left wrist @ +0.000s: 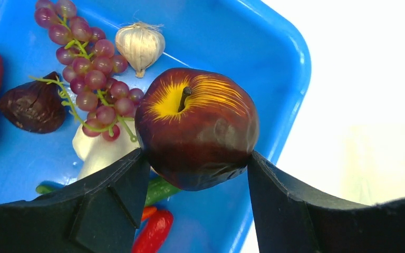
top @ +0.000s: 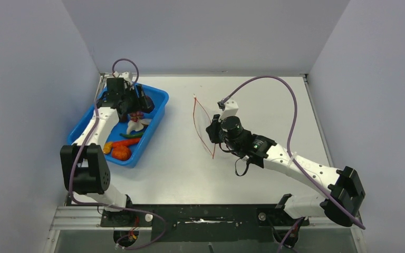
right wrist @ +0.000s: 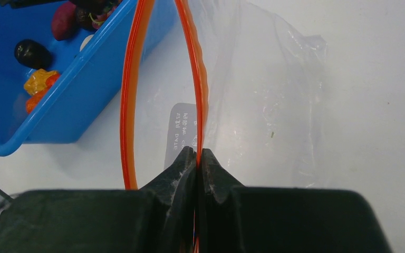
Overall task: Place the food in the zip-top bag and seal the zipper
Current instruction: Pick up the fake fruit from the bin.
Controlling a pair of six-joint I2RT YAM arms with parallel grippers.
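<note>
My left gripper is over the far end of the blue bin. In the left wrist view its fingers press both sides of a dark red toy apple, held above the bin floor. Purple grapes, a white garlic, a dark fig and a red chili lie in the bin. My right gripper is shut on one red zipper strip of the clear zip-top bag. It holds the bag's mouth open and facing the bin.
Orange pieces and a carrot lie at the bin's near end, and a white piece near its middle. The bin's right wall stands close to the left of the bag's mouth. Grey walls enclose the table on three sides.
</note>
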